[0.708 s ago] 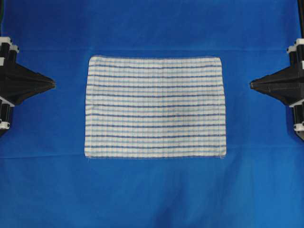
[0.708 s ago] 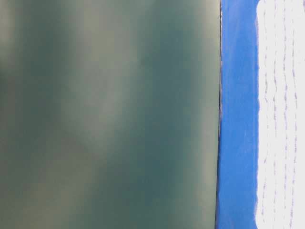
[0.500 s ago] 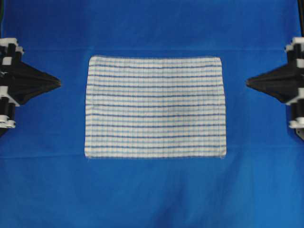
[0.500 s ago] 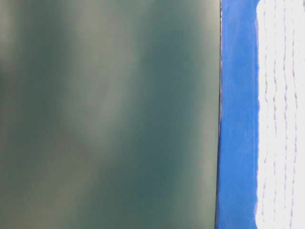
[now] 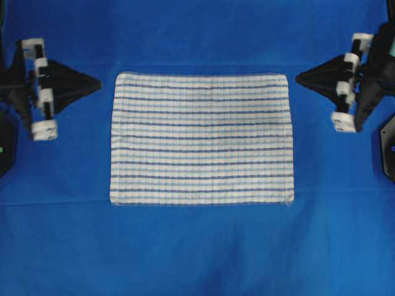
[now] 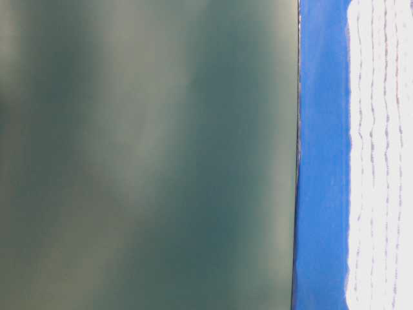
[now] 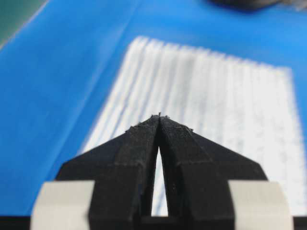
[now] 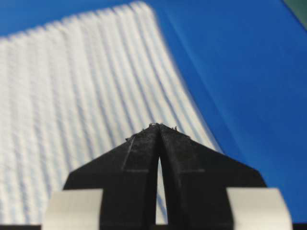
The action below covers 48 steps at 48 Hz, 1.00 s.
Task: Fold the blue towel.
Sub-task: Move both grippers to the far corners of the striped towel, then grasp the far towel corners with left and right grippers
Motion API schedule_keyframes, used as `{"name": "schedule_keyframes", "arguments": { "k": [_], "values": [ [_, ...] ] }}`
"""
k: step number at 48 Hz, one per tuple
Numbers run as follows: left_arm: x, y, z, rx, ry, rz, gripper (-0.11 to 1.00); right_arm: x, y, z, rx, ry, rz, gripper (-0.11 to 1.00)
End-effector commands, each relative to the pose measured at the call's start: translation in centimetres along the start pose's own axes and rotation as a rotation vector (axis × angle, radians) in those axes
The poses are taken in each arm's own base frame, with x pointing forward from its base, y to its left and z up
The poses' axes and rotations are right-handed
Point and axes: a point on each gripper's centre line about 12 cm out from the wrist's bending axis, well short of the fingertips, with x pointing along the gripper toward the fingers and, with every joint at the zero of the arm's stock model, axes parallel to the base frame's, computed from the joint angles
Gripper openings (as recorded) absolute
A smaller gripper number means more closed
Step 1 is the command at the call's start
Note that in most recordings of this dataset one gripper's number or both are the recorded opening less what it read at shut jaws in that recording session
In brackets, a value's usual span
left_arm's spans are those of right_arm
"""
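Blue towel (image 5: 201, 139): lies flat and unfolded in the middle of the bench, its stripes running left to right, on the plain blue cloth (image 5: 197, 253) that covers the bench.
Left hand (image 5: 99, 83): just left of the towel's far-left corner, apart from it, tip pointing at it; fingers pressed together at the tips, nothing held.
Right hand (image 5: 297, 78): just right of the towel's far-right corner, apart from it, tip pointing at it; fingers closed to a point, nothing held.
Wrist views: each closed tip is sharp, the towel beyond it blurred.
Containers: none visible.
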Motion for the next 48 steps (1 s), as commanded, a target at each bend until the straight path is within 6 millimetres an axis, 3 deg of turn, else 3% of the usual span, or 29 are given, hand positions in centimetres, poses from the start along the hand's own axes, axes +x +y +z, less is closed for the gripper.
{"name": "schedule_keyframes", "arguments": {
  "k": [1,6,15,17,29,48],
  "values": [
    [1.0,1.1,-0.5,-0.015,0.036,0.046,0.03,1.1,-1.1,0.1,0.024,0.034,-0.042,0.03],
    [2.3,2.3,-2.2,-0.030,0.121,0.093,0.24,2.2,-2.3,-1.2,0.046,0.103,-0.086,0.05],
    [4.8,3.8,-4.5,-0.048,0.241,0.142,0.77,4.2,-3.9,-3.5,0.074,0.221,-0.136,0.54],
    [5.3,4.2,-4.9,-0.051,0.263,0.152,0.84,4.7,-4.2,-3.9,0.081,0.241,-0.145,0.58],
    [7.2,6.8,-8.0,-0.069,0.341,0.225,0.79,7.6,-6.0,-6.0,0.099,0.312,-0.186,0.52],
    [8.7,8.5,-10.7,-0.087,0.405,0.265,0.78,10.2,-7.0,-8.4,0.105,0.365,-0.199,0.51]
  ]
}}
